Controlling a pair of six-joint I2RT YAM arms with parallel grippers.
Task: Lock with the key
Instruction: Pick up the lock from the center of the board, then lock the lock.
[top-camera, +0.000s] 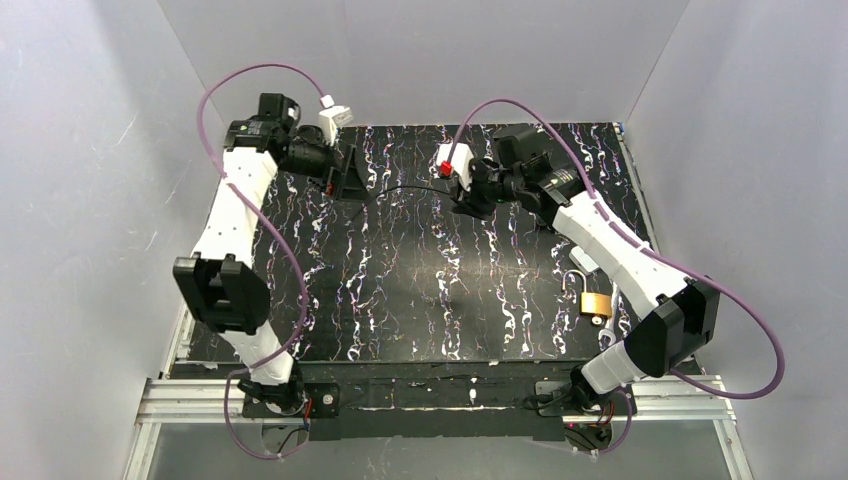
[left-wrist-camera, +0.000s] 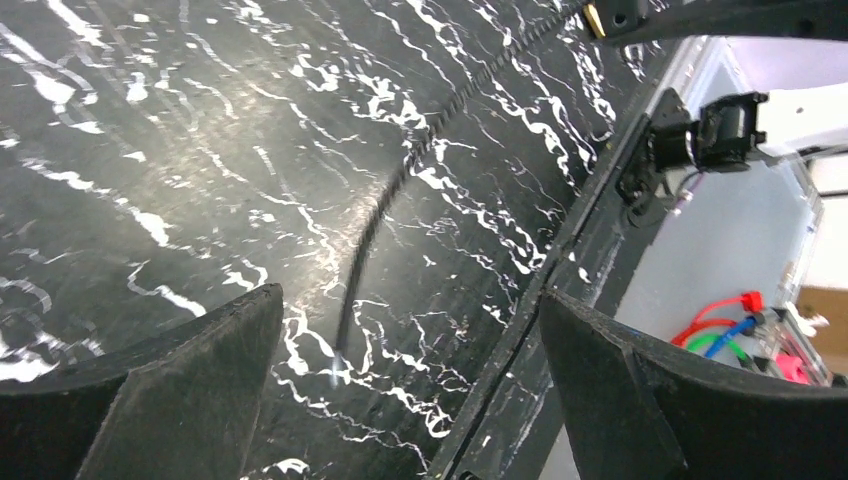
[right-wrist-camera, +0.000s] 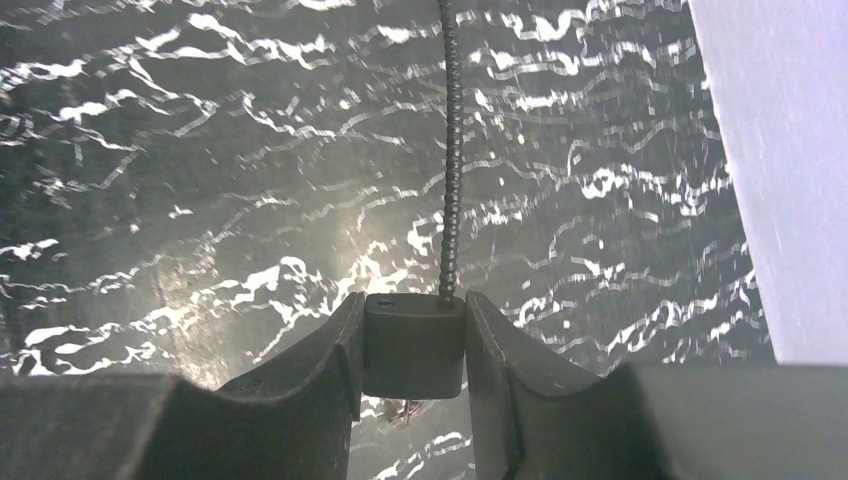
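The brass padlock (top-camera: 596, 303) with a silver shackle lies on the black marbled table (top-camera: 420, 290) at the right, beside my right arm's forearm and far from both grippers. A small silvery piece (top-camera: 604, 325) lies against it; I cannot tell if it is the key. My right gripper (top-camera: 463, 198) (right-wrist-camera: 413, 300) is shut on a small black lock body (right-wrist-camera: 413, 350) with a braided black cable (right-wrist-camera: 450, 150) running from its top. My left gripper (top-camera: 355, 188) (left-wrist-camera: 408, 295) is open, and the cable's loose end (left-wrist-camera: 345, 345) lies between its fingers, untouched.
The thin cable (top-camera: 410, 188) spans the table's back between the two grippers. A small white piece (top-camera: 583, 262) lies near the brass padlock. In the left wrist view the table's edge (left-wrist-camera: 590, 200) drops to a floor with coloured wires (left-wrist-camera: 735, 320).
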